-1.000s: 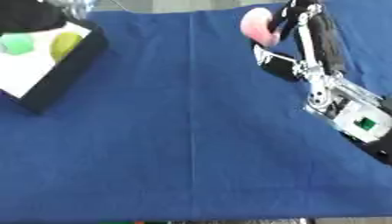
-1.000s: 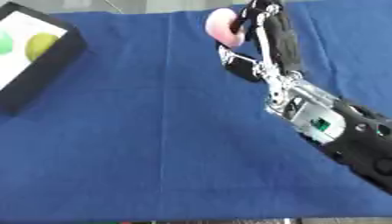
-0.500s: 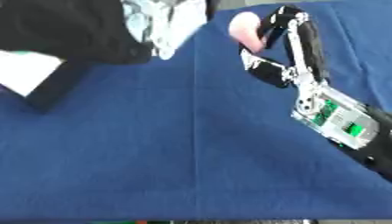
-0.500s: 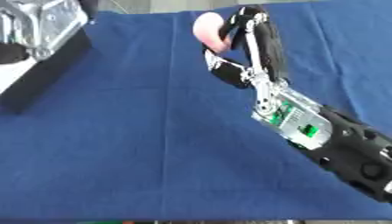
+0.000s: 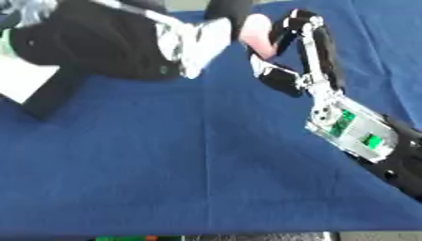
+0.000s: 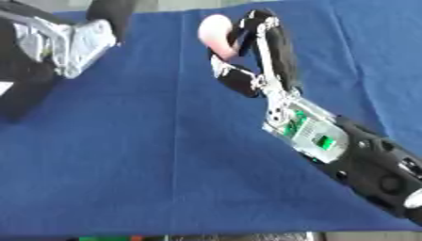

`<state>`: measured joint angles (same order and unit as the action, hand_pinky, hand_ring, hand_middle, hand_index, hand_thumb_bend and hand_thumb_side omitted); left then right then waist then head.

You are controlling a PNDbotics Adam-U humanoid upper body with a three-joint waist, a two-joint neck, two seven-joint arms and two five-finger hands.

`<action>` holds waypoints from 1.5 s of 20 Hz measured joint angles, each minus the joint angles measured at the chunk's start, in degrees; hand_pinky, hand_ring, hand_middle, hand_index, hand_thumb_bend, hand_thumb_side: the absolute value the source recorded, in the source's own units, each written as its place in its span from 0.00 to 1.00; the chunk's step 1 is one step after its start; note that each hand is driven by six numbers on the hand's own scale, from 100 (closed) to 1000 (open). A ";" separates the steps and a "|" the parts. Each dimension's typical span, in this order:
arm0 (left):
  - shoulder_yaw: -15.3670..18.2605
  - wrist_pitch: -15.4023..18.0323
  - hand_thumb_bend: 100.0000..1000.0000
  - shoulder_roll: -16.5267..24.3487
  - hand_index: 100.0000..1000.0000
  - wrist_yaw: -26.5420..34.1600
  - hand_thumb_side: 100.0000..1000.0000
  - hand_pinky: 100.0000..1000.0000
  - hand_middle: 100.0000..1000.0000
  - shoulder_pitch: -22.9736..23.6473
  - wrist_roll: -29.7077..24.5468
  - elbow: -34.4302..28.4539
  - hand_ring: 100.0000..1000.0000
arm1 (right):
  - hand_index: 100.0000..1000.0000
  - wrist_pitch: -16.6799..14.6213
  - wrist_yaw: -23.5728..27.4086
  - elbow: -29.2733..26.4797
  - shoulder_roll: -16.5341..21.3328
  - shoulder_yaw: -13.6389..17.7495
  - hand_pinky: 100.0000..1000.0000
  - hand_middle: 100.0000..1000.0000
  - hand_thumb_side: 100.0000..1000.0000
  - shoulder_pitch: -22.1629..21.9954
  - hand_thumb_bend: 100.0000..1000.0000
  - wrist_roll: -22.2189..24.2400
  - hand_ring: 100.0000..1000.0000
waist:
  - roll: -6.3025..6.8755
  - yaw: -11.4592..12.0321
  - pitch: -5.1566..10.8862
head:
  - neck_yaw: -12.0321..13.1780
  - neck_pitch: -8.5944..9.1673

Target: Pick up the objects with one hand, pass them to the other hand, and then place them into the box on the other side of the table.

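My right hand [image 6: 262,40] is raised over the far middle of the blue table, fingers curled round a rounded pink object [image 6: 214,30]. Its forearm runs down to the lower right. My left hand [image 5: 196,41] has come in from the upper left, blurred, and is left of the pink object and well above it; they do not touch. The left arm covers much of the black box [image 5: 48,93] with a white inside at the left edge. A bit of green [image 5: 5,38] shows at the edge by the box.
The blue cloth [image 5: 181,169] covers the table down to its near edge at the bottom of the view. The right forearm [image 6: 329,141] lies across the right side of the cloth.
The left arm has swung in from the upper left towards the pink object, now covering the box. The right hand has carried the pink object a little leftwards.
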<state>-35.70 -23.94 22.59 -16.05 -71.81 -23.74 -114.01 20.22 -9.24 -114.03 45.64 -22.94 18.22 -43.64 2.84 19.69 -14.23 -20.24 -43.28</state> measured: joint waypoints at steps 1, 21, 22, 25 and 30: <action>-0.28 -0.54 0.00 0.00 0.76 -0.79 0.16 0.76 0.68 0.09 -0.47 0.00 0.67 | 0.34 -0.03 -0.01 0.00 -0.15 -0.21 1.00 0.47 0.00 0.13 0.22 -0.03 0.29 | 0.00 -0.04 -0.01 | 0.04 -0.01; -3.22 -6.55 0.00 -1.17 0.85 -16.46 0.21 0.82 0.74 1.66 -12.61 0.02 0.74 | 0.34 -0.49 -3.86 0.00 -2.51 -3.56 1.00 0.47 0.00 1.57 0.24 -0.49 0.30 | 0.14 -1.27 -0.44 | 3.44 0.01; -3.36 -6.67 0.00 -1.42 0.85 -17.11 0.21 0.82 0.74 1.72 -13.14 0.02 0.74 | 0.34 -0.52 -4.13 0.00 -2.55 -3.79 1.00 0.47 0.00 1.75 0.24 -0.52 0.30 | 0.14 -1.28 -0.54 | 3.61 0.01; -3.44 -6.79 0.00 -2.18 0.85 -18.71 0.20 0.82 0.74 1.80 -14.24 0.22 0.74 | 0.34 -0.63 -4.85 0.00 -2.87 -4.49 1.00 0.47 0.00 2.06 0.24 -0.64 0.30 | 0.09 -1.36 -0.78 | 4.09 0.01; -3.71 -6.81 0.00 -3.64 0.86 -20.20 0.20 0.82 0.74 2.46 -14.62 1.99 0.74 | 0.34 -0.82 -5.72 0.00 -3.38 -5.53 1.00 0.47 0.00 2.53 0.24 -0.82 0.29 | -0.10 -1.63 -1.12 | 4.64 0.02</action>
<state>-39.41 -30.75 18.94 -36.25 -69.35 -38.37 -112.02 19.40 -14.96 -114.03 42.25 -28.48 20.75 -44.46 2.74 18.06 -15.35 -15.60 -43.26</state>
